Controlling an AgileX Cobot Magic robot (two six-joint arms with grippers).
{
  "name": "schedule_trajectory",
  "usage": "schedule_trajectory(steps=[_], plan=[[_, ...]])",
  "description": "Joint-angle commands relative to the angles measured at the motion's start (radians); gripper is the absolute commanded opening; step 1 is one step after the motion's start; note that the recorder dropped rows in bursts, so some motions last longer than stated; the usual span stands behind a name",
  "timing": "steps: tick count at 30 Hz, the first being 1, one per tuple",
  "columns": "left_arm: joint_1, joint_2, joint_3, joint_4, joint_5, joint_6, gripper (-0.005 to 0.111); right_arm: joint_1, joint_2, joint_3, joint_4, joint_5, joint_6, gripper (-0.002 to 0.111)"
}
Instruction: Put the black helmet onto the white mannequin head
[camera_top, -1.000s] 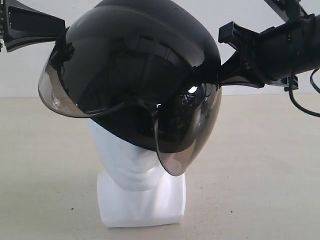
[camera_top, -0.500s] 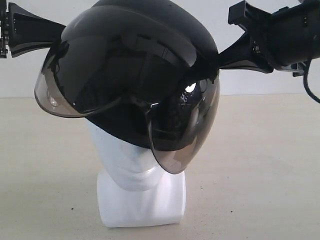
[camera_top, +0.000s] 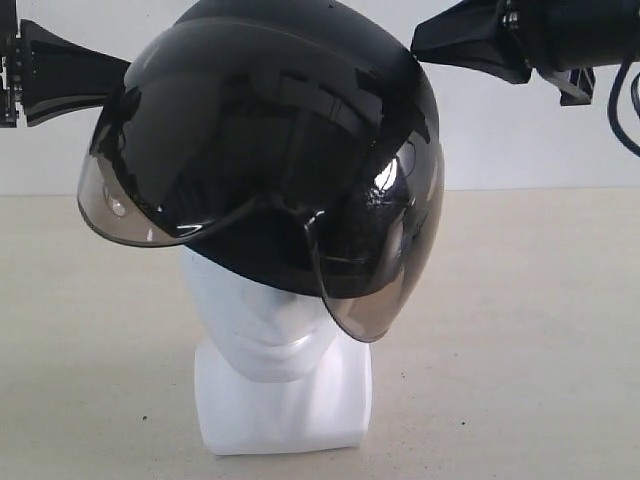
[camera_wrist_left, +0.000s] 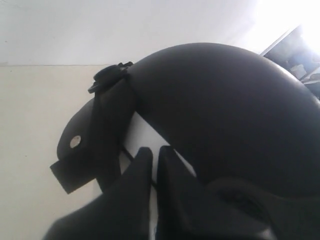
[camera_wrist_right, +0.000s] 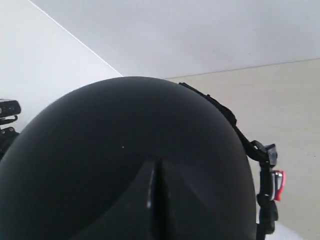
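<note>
Black helmet (camera_top: 290, 70) sits on the white mannequin head (camera_top: 255, 325) at the centre of the exterior view, tilted, and its crown is cut off by the upper edge of the frame. Nearest the camera, the smoky visor (camera_top: 190, 160) juts toward the left, and a second curved smoky pane (camera_top: 375, 260) hangs lower at right of centre. Together with the shell they hide the head's brow and eyes, so only the lower face, chin and blocky neck base show, standing on the beige table (camera_top: 520, 350).

At the upper left, the left claw (camera_top: 120, 72) meets the helmet's side. In the left wrist view its fingers (camera_wrist_left: 140, 167) are drawn almost together with a thin slit between them, and whether they pinch the rim cannot be made out. At the upper right, the right claw (camera_top: 418, 42) points at the shell, fingers pressed together (camera_wrist_right: 156, 167). Whether its tip touches is unclear. Beside the shell, a strap buckle with a red tab (camera_wrist_right: 278, 184) shows. A pale wall (camera_top: 500, 140) lies behind.
</note>
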Motion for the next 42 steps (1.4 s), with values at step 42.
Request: schedule_trajectory(steps=[42], plan=[[0.0, -0.018, -0.019, 0.035, -0.14, -0.035, 0.004, 0.085, -0.014, -0.032, -0.226, 0.079, 0.203, 0.0]])
